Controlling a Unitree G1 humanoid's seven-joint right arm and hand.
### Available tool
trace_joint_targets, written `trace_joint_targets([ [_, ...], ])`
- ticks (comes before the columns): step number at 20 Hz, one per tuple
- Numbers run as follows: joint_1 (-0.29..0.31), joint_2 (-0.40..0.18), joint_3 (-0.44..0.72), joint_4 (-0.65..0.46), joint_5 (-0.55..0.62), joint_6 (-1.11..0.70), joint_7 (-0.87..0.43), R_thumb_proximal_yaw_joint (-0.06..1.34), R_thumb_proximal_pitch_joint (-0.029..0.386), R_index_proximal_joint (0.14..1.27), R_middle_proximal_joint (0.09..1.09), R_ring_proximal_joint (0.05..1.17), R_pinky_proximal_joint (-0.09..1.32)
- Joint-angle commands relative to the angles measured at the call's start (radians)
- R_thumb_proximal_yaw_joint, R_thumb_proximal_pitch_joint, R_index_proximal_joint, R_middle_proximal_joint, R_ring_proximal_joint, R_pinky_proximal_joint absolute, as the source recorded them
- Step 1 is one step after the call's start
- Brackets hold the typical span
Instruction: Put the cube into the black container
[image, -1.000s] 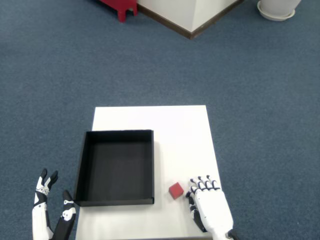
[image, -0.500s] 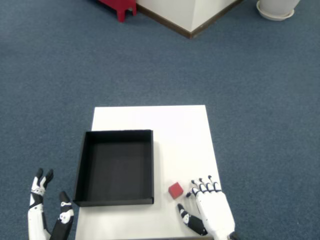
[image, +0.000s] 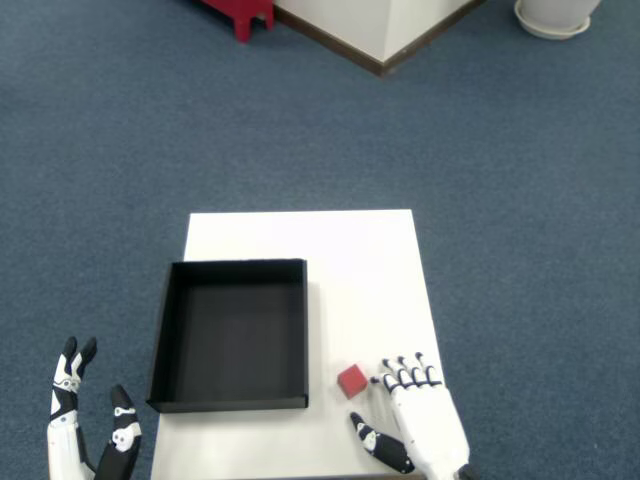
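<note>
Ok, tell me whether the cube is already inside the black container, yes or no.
No, the red cube sits on the white table, outside the black container and just beyond its right wall, near the right hand.

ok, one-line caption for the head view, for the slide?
Open right hand beside the red cube on the white table; black container empty.

White counter (image: 350, 250) on blue carpet (image: 150, 130). Black container (image: 232, 334) at left, empty. Red cube (image: 351, 381) just right of its near corner. Right hand (image: 420, 425) near, fingers spread, beside cube, holding nothing.
</note>
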Motion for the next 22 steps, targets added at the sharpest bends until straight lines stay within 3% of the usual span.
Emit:
trace_joint_targets([
  [1, -0.035, -0.004, 0.005, -0.025, 0.019, 0.014, -0.029, 0.48, 0.072, 0.45, 0.24, 0.22, 0.03],
  [12, -0.044, -0.001, 0.039, -0.088, 0.053, 0.052, -0.044, 0.39, 0.037, 0.4, 0.2, 0.19, -0.02],
  [22, -0.071, 0.003, 0.08, -0.125, 0.094, 0.083, -0.081, 0.36, 0.03, 0.41, 0.19, 0.17, -0.04],
])
